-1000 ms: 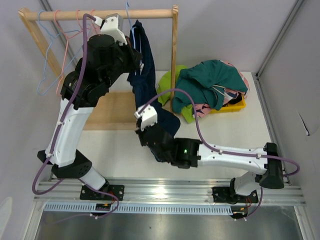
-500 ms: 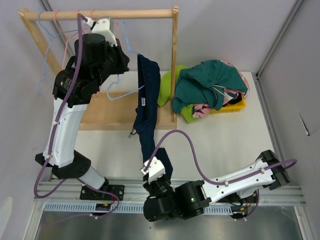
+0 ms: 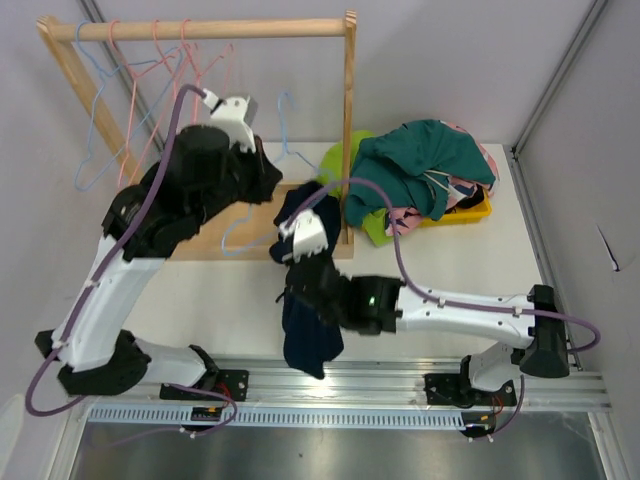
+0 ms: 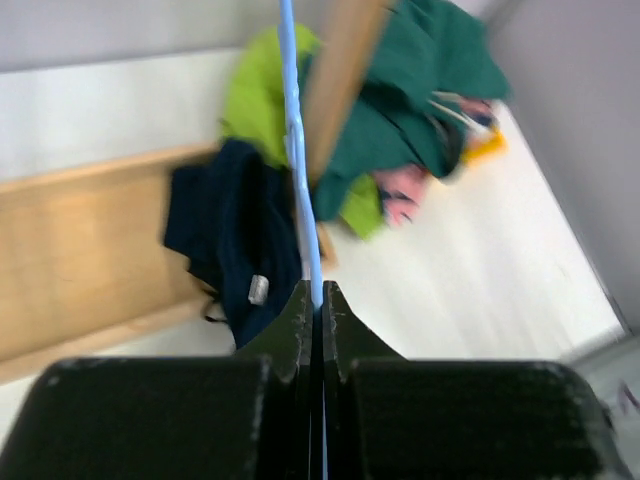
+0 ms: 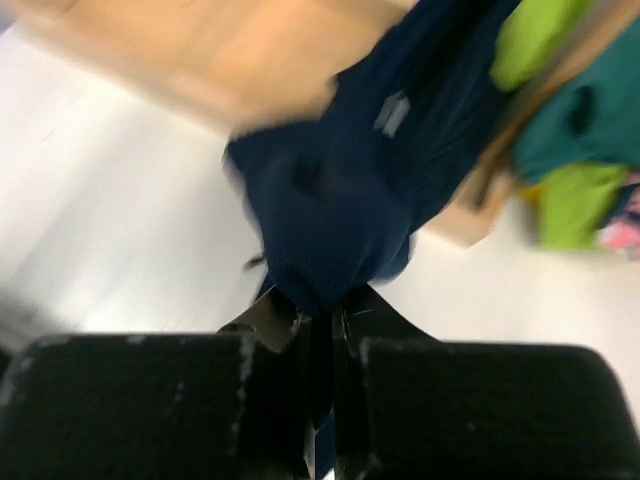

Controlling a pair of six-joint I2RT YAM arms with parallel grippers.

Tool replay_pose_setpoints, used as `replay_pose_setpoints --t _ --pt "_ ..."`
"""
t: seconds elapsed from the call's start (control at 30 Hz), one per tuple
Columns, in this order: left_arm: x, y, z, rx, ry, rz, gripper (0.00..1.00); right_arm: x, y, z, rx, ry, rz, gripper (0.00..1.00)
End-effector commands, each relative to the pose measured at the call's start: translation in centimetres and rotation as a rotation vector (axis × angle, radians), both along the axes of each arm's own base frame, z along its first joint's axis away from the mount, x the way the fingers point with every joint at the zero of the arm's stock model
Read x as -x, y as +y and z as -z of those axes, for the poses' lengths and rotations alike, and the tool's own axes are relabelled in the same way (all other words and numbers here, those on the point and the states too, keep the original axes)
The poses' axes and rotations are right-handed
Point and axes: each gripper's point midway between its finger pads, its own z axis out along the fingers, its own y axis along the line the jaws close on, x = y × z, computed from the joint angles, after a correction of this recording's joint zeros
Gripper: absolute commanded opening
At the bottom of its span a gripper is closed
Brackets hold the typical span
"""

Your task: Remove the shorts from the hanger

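Note:
The navy shorts [image 3: 311, 340] hang bunched from my right gripper [image 3: 303, 283], their top end by the rack post and their lower end over the table's front edge. In the right wrist view the gripper [image 5: 320, 315] is shut on the shorts [image 5: 340, 200]. My left gripper [image 3: 268, 185] is shut on a light-blue wire hanger [image 3: 240, 236], held low in front of the rack. In the left wrist view the gripper [image 4: 317, 295] pinches the hanger wire [image 4: 296, 150], and the shorts [image 4: 235, 230] lie behind it. I cannot tell whether the shorts still touch the hanger.
A wooden rack has a top rail [image 3: 200, 30], a right post [image 3: 349, 120] and a base board [image 3: 205, 225]. Several empty pink and blue hangers [image 3: 150, 62] hang on the rail. A heap of teal and green clothes [image 3: 420, 170] fills a yellow bin [image 3: 472, 210] at the back right.
The left gripper carried the hanger down and to the front, away from the rail. The right gripper pulled the shorts toward the front edge, then came back toward the rack base; the shorts went from stretched to bunched.

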Motion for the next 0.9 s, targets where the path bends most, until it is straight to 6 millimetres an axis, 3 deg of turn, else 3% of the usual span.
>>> replay_pose_setpoints --t 0.0,0.03,0.07,0.1,0.17,0.2,0.27,0.3,0.4,0.43,0.5,0.53,0.57,0.6,0.63,0.7,0.73,0.77,0.8,0.83,0.87 --pt "4.6 1.5 -0.5 0.063 -0.014 0.009 0.0 -4.7 -2.3 -8.7 -0.111 -0.115 0.028 0.0" --pt "5.2 1.7 0.6 0.059 0.001 0.007 0.0 -5.2 -3.1 -9.1 -0.103 -0.124 0.053 0.0" --pt "5.9 2.2 0.5 0.079 -0.011 0.007 0.0 -5.6 -4.1 -9.5 -0.1 -0.131 0.084 0.0" --pt "6.1 2.7 1.0 0.092 -0.012 -0.009 0.0 -5.9 -6.5 -10.5 -0.114 -0.143 0.149 0.0" --pt "7.2 4.9 1.3 0.114 -0.044 -0.049 0.0 -5.9 -9.4 -11.2 -0.123 -0.148 0.219 0.0" --pt "7.0 5.1 2.8 0.088 -0.034 -0.062 0.0 -5.8 -12.2 -13.2 -0.176 -0.171 0.281 0.0" --pt "7.4 5.9 2.7 0.097 -0.062 -0.068 0.0 -5.6 -14.9 -15.7 -0.223 -0.209 0.326 0.0" --pt "7.1 5.5 3.8 0.082 -0.051 -0.064 0.0 -5.7 -17.0 -17.6 -0.233 -0.244 0.345 0.0" --pt "6.6 4.7 4.9 0.063 -0.041 -0.048 0.0 -6.7 -19.5 -21.6 -0.26 -0.301 0.358 0.0" --pt "6.3 4.3 5.2 0.063 -0.042 -0.047 0.0 -8.0 -21.2 -23.9 -0.272 -0.329 0.41 0.0" --pt "5.9 3.5 5.5 0.06 -0.042 -0.029 0.0 -9.4 -21.6 -25.3 -0.243 -0.338 0.384 0.0" --pt "5.7 3.3 5.5 0.058 -0.05 -0.028 0.0 -9.7 -22.7 -27.7 -0.278 -0.364 0.399 0.0" --pt "5.2 2.9 5.3 0.054 -0.068 -0.025 0.0 -11.6 -22.7 -27.3 -0.228 -0.358 0.411 0.0" --pt "4.8 2.8 5.1 0.047 -0.081 -0.031 0.0 -12.3 -23.0 -27.9 -0.227 -0.365 0.415 0.0" --pt "4.1 3.0 5.0 0.028 -0.097 -0.06 0.0 -12.5 -23.9 -29.7 -0.258 -0.392 0.425 0.0" --pt "2.4 2.8 3.7 0.0 -0.124 -0.086 0.0 -14.8 -24.6 -30.0 -0.249 -0.397 0.446 0.0" --pt "1.7 3.1 2.4 0.014 -0.139 -0.098 0.0 -14.9 -25.5 -31.6 -0.28 -0.424 0.456 0.0" --pt "1.2 3.2 1.1 0.02 -0.162 -0.094 0.0 -16.3 -24.8 -31.6 -0.286 -0.419 0.439 0.0" --pt "0.2 2.7 0.3 0.024 -0.169 -0.097 0.0 -17.5 -26.5 -32.1 -0.291 -0.433 0.478 0.0" --pt "-0.5 3.1 -0.1 0.024 -0.175 -0.111 0.0 -17.4 -27.0 -33.9 -0.328 -0.466 0.461 0.0" --pt "-1.1 3.1 -0.3 0.013 -0.178 -0.114 0.0 -18.2 -27.4 -34.2 -0.331 -0.474 0.472 0.0"
